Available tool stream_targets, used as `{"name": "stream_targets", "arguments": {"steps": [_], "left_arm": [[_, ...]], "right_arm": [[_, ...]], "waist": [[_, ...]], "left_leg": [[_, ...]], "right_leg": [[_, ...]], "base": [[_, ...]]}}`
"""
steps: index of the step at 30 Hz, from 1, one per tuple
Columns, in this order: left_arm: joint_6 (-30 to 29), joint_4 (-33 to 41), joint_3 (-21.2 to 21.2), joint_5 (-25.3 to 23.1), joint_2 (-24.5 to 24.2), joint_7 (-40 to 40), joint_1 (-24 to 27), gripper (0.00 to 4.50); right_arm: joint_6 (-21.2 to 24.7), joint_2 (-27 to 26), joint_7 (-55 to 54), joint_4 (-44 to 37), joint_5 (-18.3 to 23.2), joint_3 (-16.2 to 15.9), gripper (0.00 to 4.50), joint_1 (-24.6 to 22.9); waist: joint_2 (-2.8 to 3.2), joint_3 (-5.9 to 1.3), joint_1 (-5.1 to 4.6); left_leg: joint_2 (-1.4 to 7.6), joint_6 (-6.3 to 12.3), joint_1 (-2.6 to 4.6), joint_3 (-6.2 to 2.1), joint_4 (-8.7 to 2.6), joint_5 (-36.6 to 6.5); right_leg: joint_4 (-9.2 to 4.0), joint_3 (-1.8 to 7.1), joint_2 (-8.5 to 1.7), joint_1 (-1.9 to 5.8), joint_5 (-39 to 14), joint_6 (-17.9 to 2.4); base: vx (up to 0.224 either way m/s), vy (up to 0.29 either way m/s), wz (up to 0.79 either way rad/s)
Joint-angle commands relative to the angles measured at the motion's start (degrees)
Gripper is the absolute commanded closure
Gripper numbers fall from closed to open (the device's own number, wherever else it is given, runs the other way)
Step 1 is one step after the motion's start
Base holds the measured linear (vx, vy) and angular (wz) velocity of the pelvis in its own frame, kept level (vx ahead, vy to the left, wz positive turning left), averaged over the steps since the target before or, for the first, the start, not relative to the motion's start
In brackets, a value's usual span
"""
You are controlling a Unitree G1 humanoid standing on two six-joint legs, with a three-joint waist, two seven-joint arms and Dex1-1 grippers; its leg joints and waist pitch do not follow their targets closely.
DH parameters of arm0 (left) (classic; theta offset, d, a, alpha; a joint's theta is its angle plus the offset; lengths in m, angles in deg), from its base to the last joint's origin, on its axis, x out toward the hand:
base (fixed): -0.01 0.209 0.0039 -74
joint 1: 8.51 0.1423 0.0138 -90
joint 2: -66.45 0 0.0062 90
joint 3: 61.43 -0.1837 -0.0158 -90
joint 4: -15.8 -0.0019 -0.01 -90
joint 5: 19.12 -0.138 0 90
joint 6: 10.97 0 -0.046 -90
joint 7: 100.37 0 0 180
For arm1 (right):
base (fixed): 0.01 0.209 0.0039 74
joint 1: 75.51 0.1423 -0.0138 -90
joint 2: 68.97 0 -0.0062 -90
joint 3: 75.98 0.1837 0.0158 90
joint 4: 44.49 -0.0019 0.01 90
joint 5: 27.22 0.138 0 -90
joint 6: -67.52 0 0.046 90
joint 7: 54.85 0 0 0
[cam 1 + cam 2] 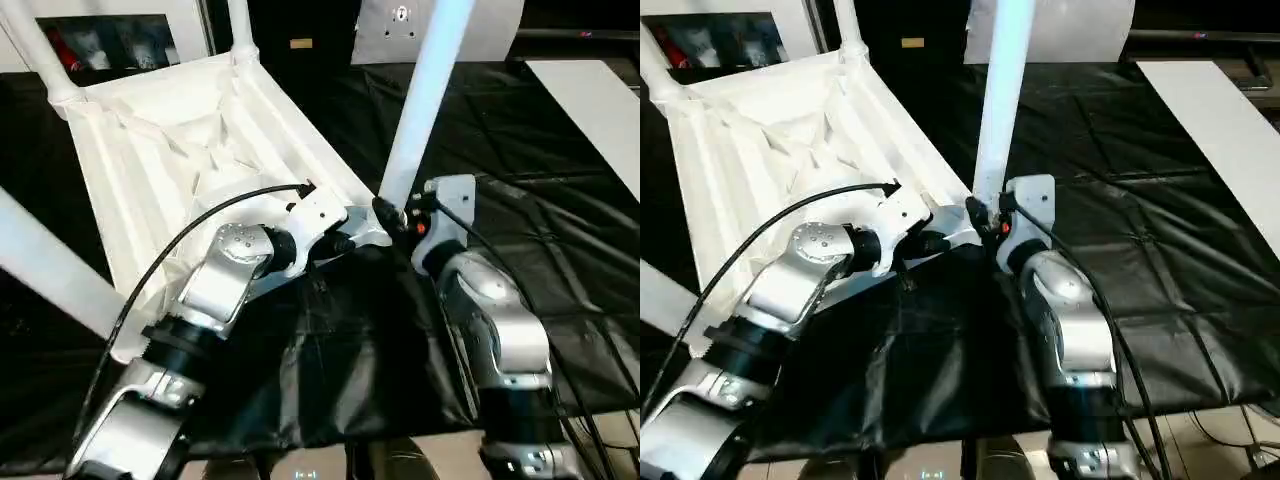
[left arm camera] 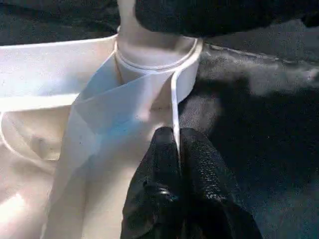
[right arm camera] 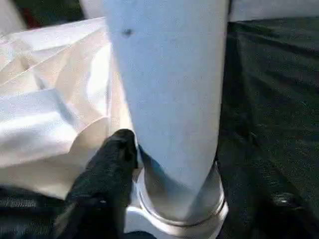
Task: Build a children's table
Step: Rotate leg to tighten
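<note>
Black cover: you have a creased black sheet over the worktable (image 1: 560, 250), running out to its near edge beneath both forearms.
White board: a flat pale panel (image 1: 590, 110) lies along the worktable's right side, well apart from the work.
Cables: a black cable (image 1: 190, 225) arcs over your left forearm and crosses in front of the table top; another trails down your right forearm.
Table top: the white plastic top (image 1: 180, 140) lies underside up on the left part of the worktable, its X-ribs showing, one corner pointing toward the near edge between the grippers.
Legs: one leg (image 1: 425, 90) stands in that near corner socket (image 2: 159, 64), leaning slightly; two more rise from the far corners, and a fourth crosses the picture's left edge — its seat you cannot make out.
Left gripper (image 2: 175, 149): fingers pressed together, pinching the thin upright rim of the top just beside the socket.
Right gripper (image 1: 392, 218): at the foot of the near leg, right above the socket; one black finger (image 3: 112, 159) lies against the leg's side — you cannot tell where the other finger sits, so the grip is unclear.
</note>
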Motion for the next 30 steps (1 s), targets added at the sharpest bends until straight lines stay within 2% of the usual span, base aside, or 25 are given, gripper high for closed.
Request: {"name": "stream_targets", "arguments": {"steps": [1,2,4,6,7,9,10,12,13,14,15,18,19,22,23,25,26,28,29,30], "left_arm": [[2.3,2.5,-1.3,0.9,-0.2,1.6,-0.6,4.5],[2.5,2.5,-1.3,0.7,-0.7,1.8,-0.5,4.5],[4.8,2.1,-1.8,0.2,-2.5,3.5,-0.3,4.5],[5.6,1.9,-1.9,0.2,-3.6,4.8,-0.1,4.5],[7.8,1.4,-2.2,0.2,-4.8,6.6,0.1,4.5],[11.1,0.8,-2.6,1.4,-6.7,10.3,0.7,4.5],[13.4,0.3,-2.8,2.1,-7.5,12.3,1.0,4.5],[16.6,-0.9,-3.6,2.6,-9.0,15.3,1.2,4.5],[18.8,-1.6,-3.9,3.3,-10.2,18.0,1.3,4.5],[20.1,-2.0,-4.0,3.8,-10.8,19.8,1.4,4.5],[21.6,-2.5,-4.1,4.2,-11.4,21.4,1.2,4.5],[23.2,-3.0,-4.2,5.6,-12.4,24.9,1.0,4.5],[23.3,-2.8,-3.9,6.5,-12.6,26.3,1.2,4.5],[24.4,-2.8,-3.8,7.4,-13.0,27.7,1.5,4.5],[27.1,-4.3,-3.5,6.9,-13.7,27.2,1.6,4.5],[28.6,-5.4,-3.2,6.4,-13.9,26.1,1.5,4.5],[28.2,-6.7,-1.0,6.6,-13.7,23.4,1.5,4.5],[27.1,-6.3,0.8,8.1,-13.2,22.6,1.9,4.06],[25.7,-5.2,1.9,9.8,-12.8,22.8,2.5,4.06],[23.9,-3.8,3.1,11.8,-12.5,23.1,3.1,3.95]], "right_arm": [[-0.7,1.0,6.1,0.1,1.7,-4.9,1.54,-2.4],[-1.7,2.2,7.7,-0.5,1.7,-5.1,1.41,-3.2],[-4.2,5.3,10.8,-1.7,2.0,-4.2,1.33,-5.4],[-4.5,7.4,13.2,-2.3,2.9,-3.2,1.01,-6.6],[-4.7,9.8,16.2,-2.8,4.0,-2.1,0.98,-7.8],[-4.1,14.1,22.2,-4.4,7.3,-0.5,0.87,-10.0],[-4.0,15.6,24.2,-4.8,8.5,0.3,0.73,-10.8],[-4.7,18.4,27.8,-5.4,10.5,1.5,0.6,-12.3],[-4.3,20.1,30.0,-6.3,12.1,2.7,0.44,-13.6],[-3.9,21.1,31.2,-6.9,13.2,3.6,0.36,-14.4],[-3.7,21.8,31.9,-7.4,14.1,4.4,0.36,-15.3],[-3.6,22.5,32.9,-8.1,15.6,5.9,0.07,-16.9],[-3.8,22.5,32.8,-8.3,15.9,6.3,0.02,-17.3],[-4.2,22.6,32.3,-8.6,16.4,6.5,0.02,-18.1],[-4.8,21.9,31.0,-9.6,17.3,7.1,0.02,-18.9],[-4.9,21.3,30.2,-10.3,17.8,7.4,0.02,-19.3],[-5.0,19.9,28.5,-12.0,18.3,7.5,0.02,-20.0],[-5.2,19.0,27.5,-12.8,18.4,7.6,0.0,-20.4],[-4.6,18.5,26.8,-13.3,18.6,7.6,0.0,-20.5],[-3.6,18.1,25.9,-14.0,19.0,7.6,0.0,-20.7]], "waist": [[0.21,-4.92,0.49],[-0.07,-5.13,0.88],[-0.01,-5.19,1.1],[0.05,-5.32,1.45],[0.02,-5.61,1.45],[0.03,-5.53,1.84],[0.11,-5.75,1.91],[-0.18,-5.76,2.04],[-0.11,-5.74,2.17],[-0.1,-5.84,2.51],[-0.12,-5.79,2.68],[-0.12,-5.89,3.26],[-0.02,-6.15,3.38],[0.07,-6.32,3.57],[0.16,-6.62,3.69],[0.05,-6.56,3.71],[0.27,-6.73,3.79],[0.18,-6.7,3.72],[0.13,-6.65,3.65],[0.38,-6.72,3.68]], "left_leg": [[2.82,5.01,1.07,-1.04,-3.61,-12.2],[2.65,5.67,0.86,-0.88,-3.33,-11.1],[2.62,6.29,0.87,-0.85,-3.27,-10.2],[2.75,6.81,0.7,-0.89,-3.18,-9.4],[2.8,6.93,0.7,-0.93,-3.14,-8.8],[2.95,7.89,0.68,-1.01,-3.11,-8.8],[3.0,8.22,0.74,-1.01,-3.07,-8.8],[3.01,8.05,0.83,-0.95,-3.04,-9.5],[3.02,7.98,0.87,-0.99,-3.06,-9.6],[3.19,7.84,1.21,-0.87,-3.02,-10.0],[3.24,7.65,1.26,-0.87,-3.09,-10.2],[3.33,6.86,1.36,-0.87,-3.12,-10.6],[3.33,6.74,1.39,-0.9,-3.07,-10.3],[3.44,6.21,1.47,-0.9,-3.06,-10.1],[3.39,6.08,1.28,-0.94,-2.95,-9.9],[3.29,6.27,1.16,-0.9,-2.91,-9.9],[3.19,5.95,1.1,-0.93,-2.86,-10.4],[3.13,5.51,0.99,-0.95,-2.83,-10.9],[3.01,5.06,0.98,-1.0,-2.85,-11.3],[2.99,4.48,0.99,-0.97,-2.7,-11.4]], "right_leg": [[-3.58,3.42,-4.97,3.58,-18.6,-9.4],[-3.37,3.48,-5.05,3.87,-18.3,-9.8],[-3.33,3.47,-4.99,4.01,-18.4,-9.7],[-3.21,3.36,-4.91,4.19,-17.5,-9.9],[-3.1,3.29,-4.85,4.37,-16.7,-10.2],[-3.04,3.2,-4.75,4.52,-15.5,-10.3],[-3.04,3.14,-4.72,4.48,-15.3,-10.6],[-3.06,3.07,-4.69,4.43,-16.3,-10.8],[-3.07,3.07,-4.81,4.43,-16.9,-10.7],[-3.19,3.2,-4.83,4.24,-17.8,-10.4],[-3.18,3.17,-4.84,4.13,-18.3,-10.6],[-3.29,3.09,-4.99,4.04,-19.9,-10.4],[-3.21,3.1,-5.06,4.16,-19.5,-10.5],[-3.06,3.09,-5.05,4.03,-18.7,-10.9],[-2.82,3.05,-5.11,4.3,-17.8,-11.2],[-2.92,3.05,-5.08,4.23,-17.8,-11.0],[-2.94,2.94,-5.12,4.37,-19.1,-10.4],[-3.06,2.86,-5.2,4.34,-20.6,-9.8],[-3.35,2.75,-5.18,4.36,-23.0,-8.9],[-3.36,2.74,-5.35,4.33,-24.3,-8.8]], "base": [[0.0,0.0,0.0],[0.0,0.0,0.0],[0.0,0.0,0.0],[0.0,0.0,0.0],[0.0,0.0,0.0],[0.0,0.0,0.0],[0.0,0.0,0.0],[0.0,0.0,0.0],[0.0,0.0,0.0],[0.0,0.0,0.0],[0.0,0.0,0.0],[0.0,0.0,0.0],[0.0,0.0,0.0],[0.0,0.0,0.0],[0.0,0.0,0.0],[0.0,0.0,0.0],[0.0,0.0,0.0],[0.0,0.0,0.0],[0.0,0.0,0.0],[0.0,0.0,0.0]]}}
